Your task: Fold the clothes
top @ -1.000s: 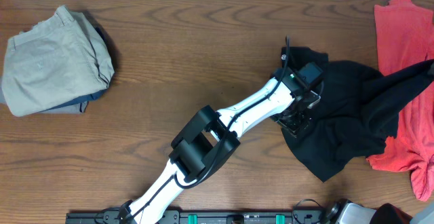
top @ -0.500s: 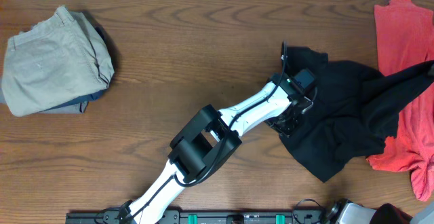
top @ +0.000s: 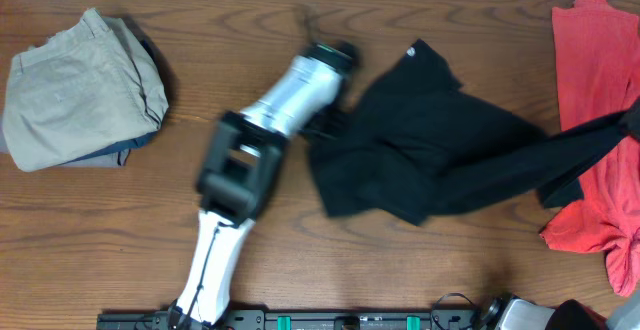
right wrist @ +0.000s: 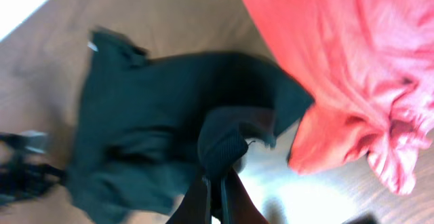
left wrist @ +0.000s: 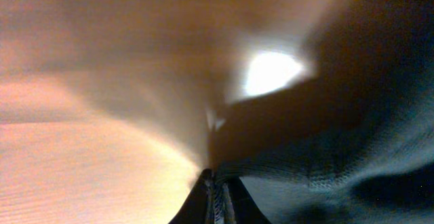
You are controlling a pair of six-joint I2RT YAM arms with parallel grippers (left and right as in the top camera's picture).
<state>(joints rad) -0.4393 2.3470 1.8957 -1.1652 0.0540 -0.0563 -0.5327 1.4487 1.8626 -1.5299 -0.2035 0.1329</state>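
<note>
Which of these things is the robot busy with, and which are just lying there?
Busy with: black shirt, pinched by left claw and right claw.
Lying there: coral-red garment; folded khaki trousers atop a dark garment.

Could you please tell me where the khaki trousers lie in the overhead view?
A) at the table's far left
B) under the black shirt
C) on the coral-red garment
A: the khaki trousers sit bundled at the far left, well apart from the black shirt and the coral-red garment.
</note>
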